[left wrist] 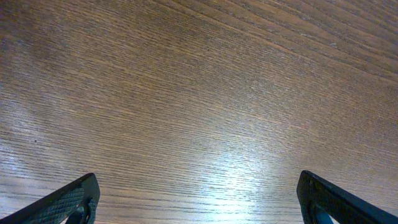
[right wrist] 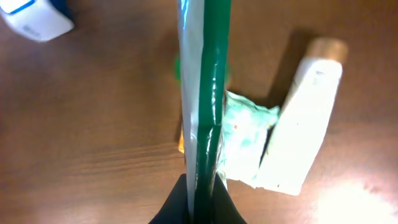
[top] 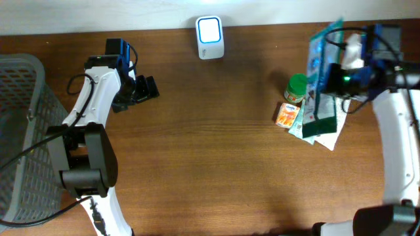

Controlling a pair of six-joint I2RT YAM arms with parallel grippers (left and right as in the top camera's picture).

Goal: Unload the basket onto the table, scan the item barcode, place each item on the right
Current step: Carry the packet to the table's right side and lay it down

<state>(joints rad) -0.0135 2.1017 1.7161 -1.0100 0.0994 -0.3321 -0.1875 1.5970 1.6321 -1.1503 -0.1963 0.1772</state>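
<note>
Green packet edge-on — broad wood leftward

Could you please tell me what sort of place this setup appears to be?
Probably a mock shop checkout on a wooden table: a white scanner at the far edge, small groceries piled on the right, and a grey basket on the left.

left arm: white shells, black joint housings, blue wrist block, loose black cables. its end effector has black fingers with ribbed pads. right arm: same white-and-black build, blue wrist piece, and what seems a small green indicator light.
</note>
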